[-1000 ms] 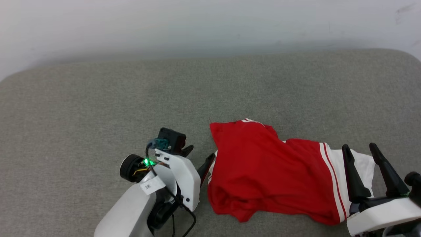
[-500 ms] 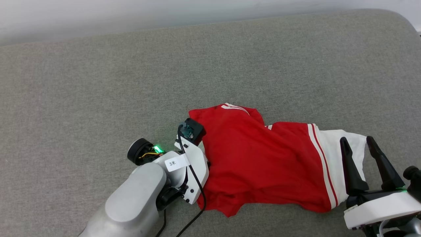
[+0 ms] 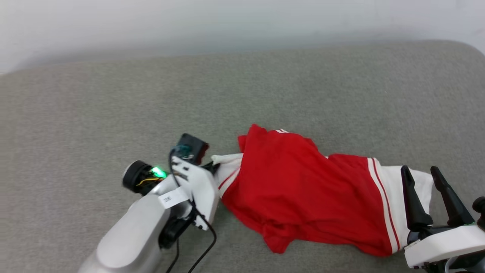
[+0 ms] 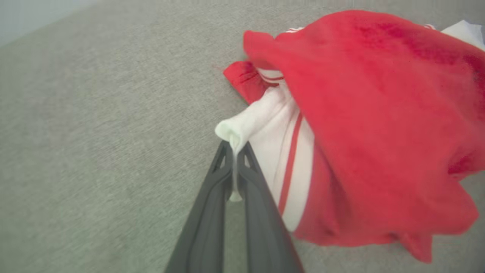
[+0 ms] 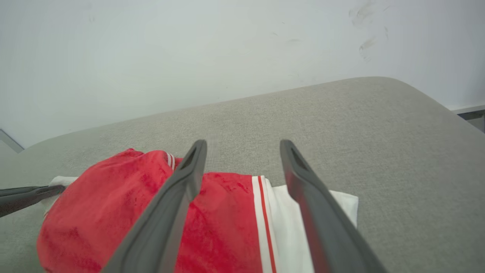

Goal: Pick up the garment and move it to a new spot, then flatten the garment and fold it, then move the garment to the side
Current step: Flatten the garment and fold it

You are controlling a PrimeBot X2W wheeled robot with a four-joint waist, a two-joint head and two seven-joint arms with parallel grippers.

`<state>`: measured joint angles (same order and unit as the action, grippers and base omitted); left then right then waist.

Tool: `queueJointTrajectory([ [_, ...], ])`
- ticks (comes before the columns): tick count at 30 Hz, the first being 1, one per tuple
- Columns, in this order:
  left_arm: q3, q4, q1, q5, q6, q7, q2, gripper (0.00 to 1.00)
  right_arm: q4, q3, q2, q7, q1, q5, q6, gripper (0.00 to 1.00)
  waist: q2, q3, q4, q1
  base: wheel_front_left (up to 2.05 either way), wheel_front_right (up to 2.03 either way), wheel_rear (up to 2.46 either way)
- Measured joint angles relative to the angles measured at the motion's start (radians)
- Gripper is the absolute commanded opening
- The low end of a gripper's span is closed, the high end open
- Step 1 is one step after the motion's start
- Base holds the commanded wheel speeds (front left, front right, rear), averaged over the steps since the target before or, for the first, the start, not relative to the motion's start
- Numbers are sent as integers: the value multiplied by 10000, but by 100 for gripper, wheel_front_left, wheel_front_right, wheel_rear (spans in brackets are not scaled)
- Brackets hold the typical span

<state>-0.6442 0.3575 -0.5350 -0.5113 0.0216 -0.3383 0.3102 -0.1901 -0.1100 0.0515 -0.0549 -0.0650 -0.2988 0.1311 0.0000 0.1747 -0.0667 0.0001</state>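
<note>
while on cushion (image 4: 94, 132), garment (image 4: 379, 132) in hand (image 4: 235, 148)

Plain indoor test space, grey fabric-covered pad (image 3: 288, 87), scuffed white wall (image 5: 170, 49)

Surface: a grey woven-fabric cushion (image 3: 113, 94) with rounded far corners, spreading wide before me.
Lying on it: one red jersey (image 3: 303, 197), crumpled, on the near part of the cushion and toward my right.
Jersey's lie: stretched crosswise, its red bulk bunched in soft folds in the middle.
Right end: a white panel (image 3: 394, 189) edged with red and white stripes, lying flat on the weave.
Left end: a white corner (image 3: 227, 161) drawn out to a point; my left gripper holds it just off the cushion.
</note>
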Motion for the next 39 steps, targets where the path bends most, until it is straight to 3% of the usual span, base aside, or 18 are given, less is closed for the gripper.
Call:
queueJointTrajectory([
  [13, 2151, -1877, 3662, -1402, -2274, 704, 1229, 0, -209, -263, -2, -414, -366, -10, 0, 100, 0, -817, 1138, -1, 0, 0, 0],
  [17, 2364, -2010, 5016, -1894, -2627, 756, 1191, 0, -209, -267, -2, -493, -466, -19, 0, 100, 0, -994, 1281, -1, 0, 0, 0],
  [21, 2299, -2044, 5911, -2259, -2677, 786, 892, 0, -182, -282, -2, -562, -662, -40, 0, 100, 0, -1167, 1320, -1, 0, 0, 0],
  [22, 2272, -2067, 6019, -2311, -2677, 848, 821, 30, -180, -290, -2, -602, -696, -58, 0, 100, 0, -1217, 1329, -1, 0, 0, 0],
  [23, 2276, -2098, 6073, -2301, -2681, 1011, 771, 71, -176, -299, -2, -619, -728, -58, 0, 100, 0, -1264, 1336, -1, 0, 0, 0],
  [24, 2322, -2123, 6081, -2301, -2700, 1187, 696, 100, -174, -318, -2, -660, -779, -58, 0, 100, 0, -1315, 1342, -1, 0, 0, 0],
  [31, 2491, -2675, 5964, -1687, -2757, 2495, 736, 100, -157, -393, -2, -928, -930, -52, -2, 100, 1, -1785, 1296, -2, 0, 0, 0],
  [39, 2675, -3496, 5352, -688, -2506, 4675, 876, 100, -71, -706, -2, -1323, -1035, -10, 0, 100, 0, -2049, 1141, -1, 0, 0, 0],
])
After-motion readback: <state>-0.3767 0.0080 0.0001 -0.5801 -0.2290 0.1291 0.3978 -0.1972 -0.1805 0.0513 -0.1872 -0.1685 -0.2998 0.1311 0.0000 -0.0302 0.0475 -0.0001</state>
